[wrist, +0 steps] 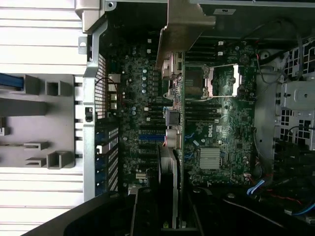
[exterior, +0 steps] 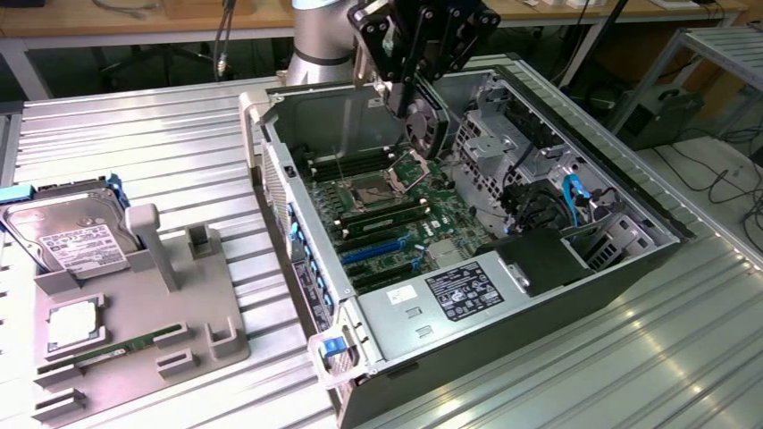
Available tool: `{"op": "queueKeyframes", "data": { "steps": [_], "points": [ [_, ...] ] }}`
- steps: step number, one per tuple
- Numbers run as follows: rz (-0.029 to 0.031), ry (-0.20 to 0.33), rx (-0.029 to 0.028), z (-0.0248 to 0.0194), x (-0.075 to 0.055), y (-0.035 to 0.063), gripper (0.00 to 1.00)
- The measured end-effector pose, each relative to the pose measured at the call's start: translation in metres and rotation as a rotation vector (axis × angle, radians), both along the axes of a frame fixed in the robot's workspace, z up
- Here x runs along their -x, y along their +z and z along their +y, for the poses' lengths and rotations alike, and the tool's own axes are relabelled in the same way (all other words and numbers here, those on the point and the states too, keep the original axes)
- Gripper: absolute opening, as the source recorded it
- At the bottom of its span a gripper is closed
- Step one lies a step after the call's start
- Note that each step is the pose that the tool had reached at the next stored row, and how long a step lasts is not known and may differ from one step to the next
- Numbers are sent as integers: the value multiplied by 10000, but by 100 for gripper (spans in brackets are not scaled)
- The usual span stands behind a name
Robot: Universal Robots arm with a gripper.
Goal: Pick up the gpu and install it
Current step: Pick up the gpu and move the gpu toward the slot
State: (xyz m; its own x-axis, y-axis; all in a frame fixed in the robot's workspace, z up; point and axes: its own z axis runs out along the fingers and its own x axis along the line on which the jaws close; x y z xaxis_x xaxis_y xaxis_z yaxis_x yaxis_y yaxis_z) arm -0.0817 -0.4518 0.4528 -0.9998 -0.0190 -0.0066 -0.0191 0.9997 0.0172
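The arm (exterior: 316, 36) runs off the exterior view's top edge, and so does the upper part of the gripper (exterior: 408, 89). In the wrist view the gpu (wrist: 173, 147) shows edge-on (a thin dark strip), its faces hidden, and it covers a band of the motherboard (wrist: 221, 128). The hard drive (exterior: 66, 237) is clipped by the exterior view's left edge. The print on its label and on the power supply sticker (exterior: 465, 290) is too small to read.
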Motion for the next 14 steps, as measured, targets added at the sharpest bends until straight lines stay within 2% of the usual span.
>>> {"op": "queueKeyframes", "data": {
  "steps": [5,11,14],
  "points": [
    [0,1,0,-1,-130,0,27],
    [0,2,0,0,-140,0,27],
    [0,1,0,0,-192,0,27]
  ]
}}
